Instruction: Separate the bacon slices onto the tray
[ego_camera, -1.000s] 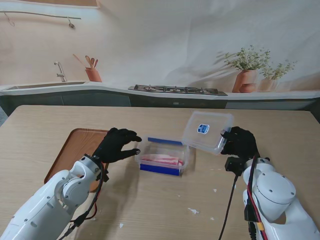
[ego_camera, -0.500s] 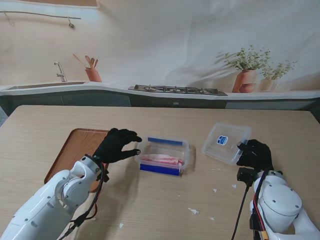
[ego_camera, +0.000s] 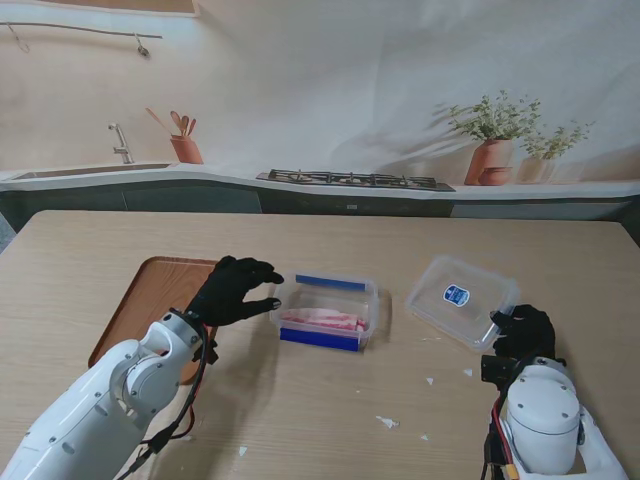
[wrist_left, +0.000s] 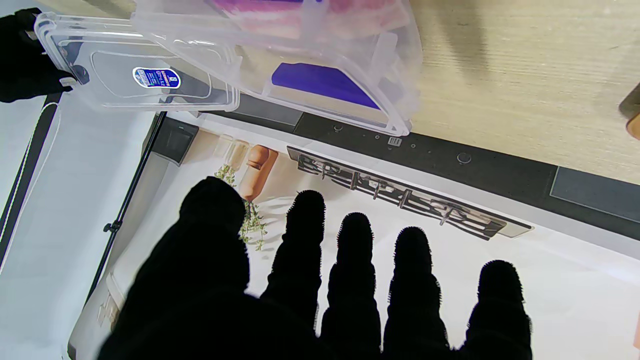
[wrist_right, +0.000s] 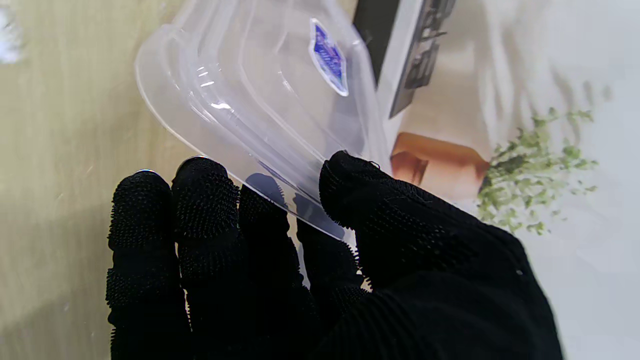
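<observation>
Lid: clear plastic with a blue sticker, off the container and low over the table at the right; whether its far edge touches the wood I cannot tell.
Right hand: pinching the lid's near corner, thumb on top and fingers underneath, as the right wrist view shows.
Left hand: holding nothing, fingers spread wide, hovering just beside the container's left end; contact with the wall cannot be confirmed.
Container: clear tub with blue clips, uncovered, mid-table.
Bacon slices: pink stack lying flat in the container, none lifted out yet.
Tray: brown, at the left, partly hidden by the left arm; no bacon on it.
Step in hand: judged to be setting the lid aside before reaching for the bacon.
Risk 1: lid is held by one corner only; letting go while tilted could make it slide or flip toward the table edge.
Risk 2: container is light; an unbraced pull on the slices could drag or tip it.
Risk 3: slices likely cling together; a coarse pinch may lift the whole stack rather than one.
</observation>
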